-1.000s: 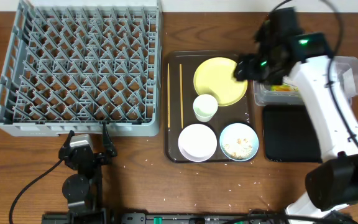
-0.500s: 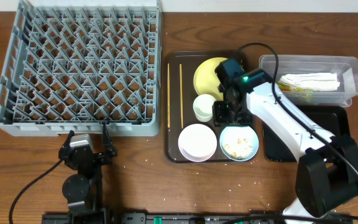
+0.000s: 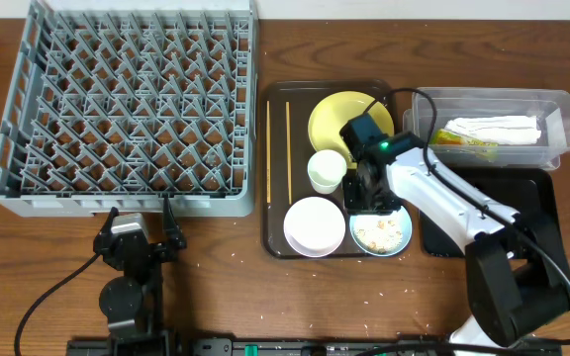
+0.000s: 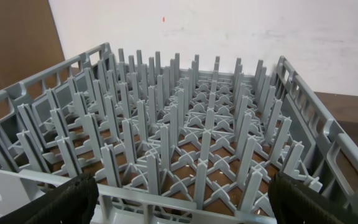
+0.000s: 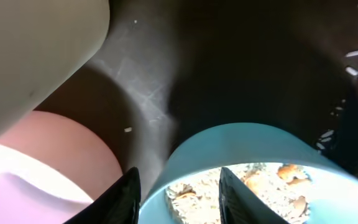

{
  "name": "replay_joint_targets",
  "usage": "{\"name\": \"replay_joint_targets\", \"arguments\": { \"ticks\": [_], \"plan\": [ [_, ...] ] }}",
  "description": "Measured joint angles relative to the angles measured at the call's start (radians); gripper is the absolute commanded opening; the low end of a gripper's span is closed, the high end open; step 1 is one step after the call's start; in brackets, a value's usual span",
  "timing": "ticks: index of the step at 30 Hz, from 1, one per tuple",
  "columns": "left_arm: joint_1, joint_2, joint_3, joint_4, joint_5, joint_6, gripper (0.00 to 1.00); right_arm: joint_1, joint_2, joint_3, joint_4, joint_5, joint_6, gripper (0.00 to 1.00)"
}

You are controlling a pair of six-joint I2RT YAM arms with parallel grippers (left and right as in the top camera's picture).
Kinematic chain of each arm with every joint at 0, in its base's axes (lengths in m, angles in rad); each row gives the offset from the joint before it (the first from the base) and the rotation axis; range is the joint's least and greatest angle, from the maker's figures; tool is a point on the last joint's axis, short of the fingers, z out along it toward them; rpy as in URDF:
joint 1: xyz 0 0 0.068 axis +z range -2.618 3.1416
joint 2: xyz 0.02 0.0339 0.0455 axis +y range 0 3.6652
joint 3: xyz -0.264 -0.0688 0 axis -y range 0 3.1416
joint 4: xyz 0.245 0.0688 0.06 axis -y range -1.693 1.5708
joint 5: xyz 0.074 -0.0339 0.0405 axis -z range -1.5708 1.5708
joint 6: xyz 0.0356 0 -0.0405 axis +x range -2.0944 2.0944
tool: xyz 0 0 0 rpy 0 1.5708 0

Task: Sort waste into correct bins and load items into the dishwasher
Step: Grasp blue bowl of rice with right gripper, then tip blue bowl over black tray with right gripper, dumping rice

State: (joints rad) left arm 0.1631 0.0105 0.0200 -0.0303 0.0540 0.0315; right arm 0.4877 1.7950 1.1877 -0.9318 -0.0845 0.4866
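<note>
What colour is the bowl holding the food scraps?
The bowl is light blue, clearest in the overhead view.

In the right wrist view the blue bowl [image 5: 260,155] and white bowl [image 5: 36,168] run off the bottom edge, and the cup [image 5: 36,50] is a blur. From above, the right arm [image 3: 443,198] hides part of the plate [image 3: 330,117] and some of the blue bowl.

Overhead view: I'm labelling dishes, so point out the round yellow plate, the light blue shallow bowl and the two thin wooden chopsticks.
Round yellow plate [image 3: 327,121]: overhead view, bare left face.
Light blue shallow bowl [image 3: 380,252]: overhead view, lower rim.
Two thin wooden chopsticks [image 3: 288,148]: overhead view, middle of the stick nearer the plate.
</note>
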Motion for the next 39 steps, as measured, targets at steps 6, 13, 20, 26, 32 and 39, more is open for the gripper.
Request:
{"name": "replay_joint_targets", "arguments": {
  "ticks": [6,13,20,26,32,39],
  "plan": [
    [0.0,0.0,0.0,0.0,0.0,0.0,0.88,0.04,0.0,0.0,-0.016,-0.001,0.007,0.33],
    [0.0,0.0,0.0,0.0,0.0,0.0,0.88,0.066,0.043,-0.001,-0.059,0.0,0.006,0.18],
    [0.0,0.0,0.0,0.0,0.0,0.0,0.88,0.068,0.053,-0.005,-0.059,-0.003,0.003,0.01],
    [0.0,0.0,0.0,0.0,0.0,0.0,0.88,0.069,0.053,-0.006,-0.077,0.034,-0.003,0.01],
    [0.0,0.0,0.0,0.0,0.0,0.0,0.88,0.065,0.039,-0.006,-0.085,0.022,-0.052,0.01],
    [0.0,0.0,0.0,0.0,0.0,0.0,0.88,-0.004,-0.13,-0.006,-0.101,-0.067,-0.145,0.01]
  ]
}}
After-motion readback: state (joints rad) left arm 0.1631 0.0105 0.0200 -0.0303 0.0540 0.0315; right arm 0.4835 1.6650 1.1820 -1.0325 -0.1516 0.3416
